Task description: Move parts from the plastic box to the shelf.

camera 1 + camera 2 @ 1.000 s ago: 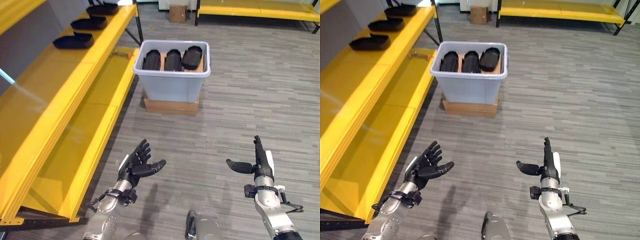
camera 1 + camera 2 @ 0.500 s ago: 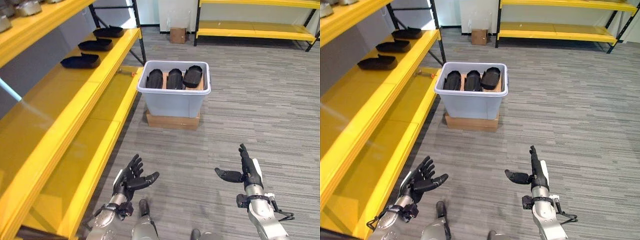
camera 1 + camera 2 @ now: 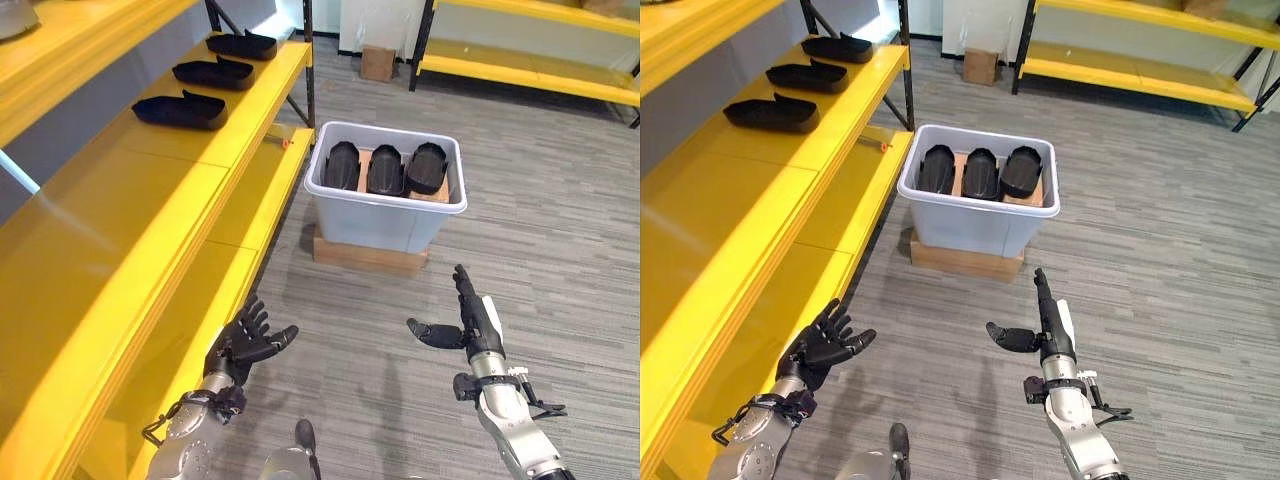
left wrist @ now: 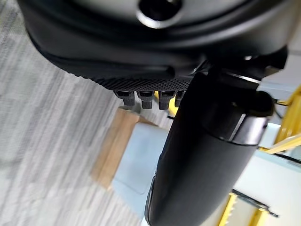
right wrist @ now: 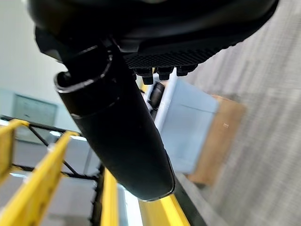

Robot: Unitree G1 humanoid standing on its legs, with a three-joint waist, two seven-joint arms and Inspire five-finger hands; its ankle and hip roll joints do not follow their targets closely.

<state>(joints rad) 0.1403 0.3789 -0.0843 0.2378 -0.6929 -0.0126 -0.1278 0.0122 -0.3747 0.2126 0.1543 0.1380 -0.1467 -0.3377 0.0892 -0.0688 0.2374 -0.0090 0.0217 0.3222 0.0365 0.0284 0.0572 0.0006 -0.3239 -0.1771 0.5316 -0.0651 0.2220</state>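
A grey plastic box [image 3: 385, 215] stands on a flat cardboard base on the floor ahead, with three black parts [image 3: 385, 168] upright inside it. Three more black parts [image 3: 180, 109] lie in a row on the yellow shelf [image 3: 120, 190] at the left. My left hand [image 3: 248, 342] hovers low beside the shelf's lower board, fingers spread and empty. My right hand [image 3: 470, 320] floats in front of the box, fingers straight, thumb out to the side, holding nothing. Both hands are well short of the box.
A small cardboard box [image 3: 377, 62] sits on the floor at the back. Another yellow rack [image 3: 530, 70] runs along the far wall. The shelf's black upright [image 3: 309, 60] stands just left of the plastic box. Grey floor lies between my hands and the box.
The whole picture has shifted, so the camera moved; the box now sits further right and closer. Both hands stay open and empty in much the same pose.
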